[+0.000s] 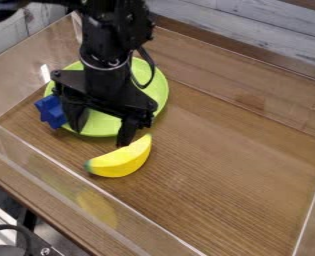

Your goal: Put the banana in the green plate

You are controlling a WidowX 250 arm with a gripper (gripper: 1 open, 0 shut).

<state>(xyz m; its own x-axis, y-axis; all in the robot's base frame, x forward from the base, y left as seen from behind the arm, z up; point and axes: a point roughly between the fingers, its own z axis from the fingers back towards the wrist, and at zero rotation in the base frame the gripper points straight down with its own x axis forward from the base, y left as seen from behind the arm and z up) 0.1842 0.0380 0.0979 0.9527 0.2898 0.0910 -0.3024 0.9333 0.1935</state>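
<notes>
The yellow banana (122, 158) lies on the wooden table, just in front of the green plate (148, 84). The plate sits at the upper left and is largely covered by the black arm. My gripper (101, 118) hangs over the plate's front edge, a little behind and left of the banana. It is open, its two black fingers (130, 125) spread wide with nothing between them.
A blue ridged block (50, 108) rests against the plate's left side, close to the left finger. Clear plastic walls (26, 160) fence the table on the left and front. Bare wood (240, 140) stretches to the right of the banana.
</notes>
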